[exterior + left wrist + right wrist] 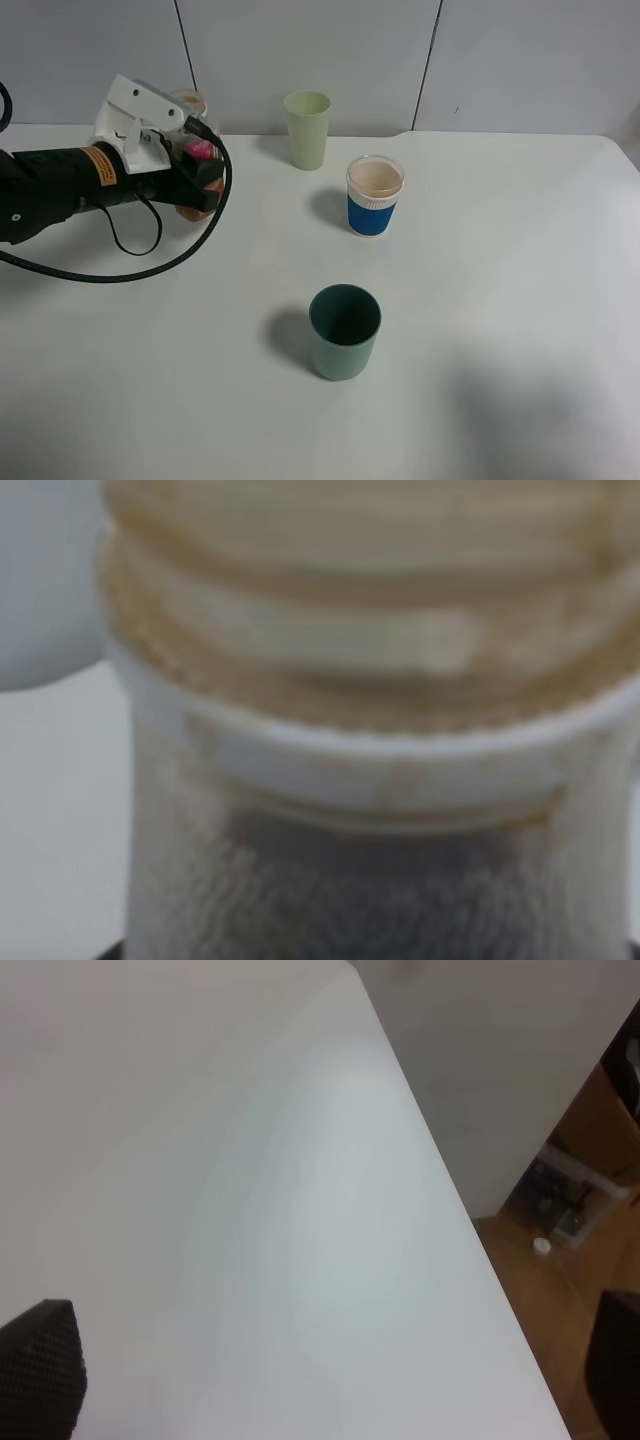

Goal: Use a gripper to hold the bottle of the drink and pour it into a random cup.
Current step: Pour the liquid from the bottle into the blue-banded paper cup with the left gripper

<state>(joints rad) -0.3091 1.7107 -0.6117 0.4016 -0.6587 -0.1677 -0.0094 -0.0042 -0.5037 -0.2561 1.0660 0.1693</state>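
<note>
Your left gripper [192, 168] is clenched on the bottle of the drink [203, 150], at the back left of the surface [480, 300], well apart from the cup [374, 196].

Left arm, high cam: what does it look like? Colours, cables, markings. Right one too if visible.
The left arm is thick and black, with an orange label bearing dark print near the wrist. The left gripper carries a white blocky bracket. Loose black cables loop from it. Of the right gripper only dark, textured fingertips show.
</note>
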